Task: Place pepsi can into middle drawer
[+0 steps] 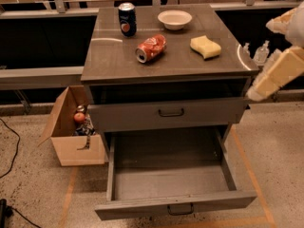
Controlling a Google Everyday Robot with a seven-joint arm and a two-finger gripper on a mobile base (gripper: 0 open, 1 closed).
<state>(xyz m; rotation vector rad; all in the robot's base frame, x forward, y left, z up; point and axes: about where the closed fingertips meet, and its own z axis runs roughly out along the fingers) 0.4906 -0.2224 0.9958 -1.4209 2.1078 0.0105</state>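
Observation:
The pepsi can (127,19), dark blue with a silver top, stands upright at the back left of the cabinet top (114,61). The lowest drawer (171,175) is pulled out and holds nothing. Above it a drawer with a dark handle (171,112) is closed, and above that is a dark gap under the top. My gripper (278,75) shows only as cream-coloured parts at the right edge, beside the cabinet's right side, far from the can and holding nothing that I can see.
A crushed red can (150,48) lies mid-top, with a white bowl (175,19) behind it and a yellow sponge (205,47) to its right. An open cardboard box (76,132) with items stands on the floor to the left.

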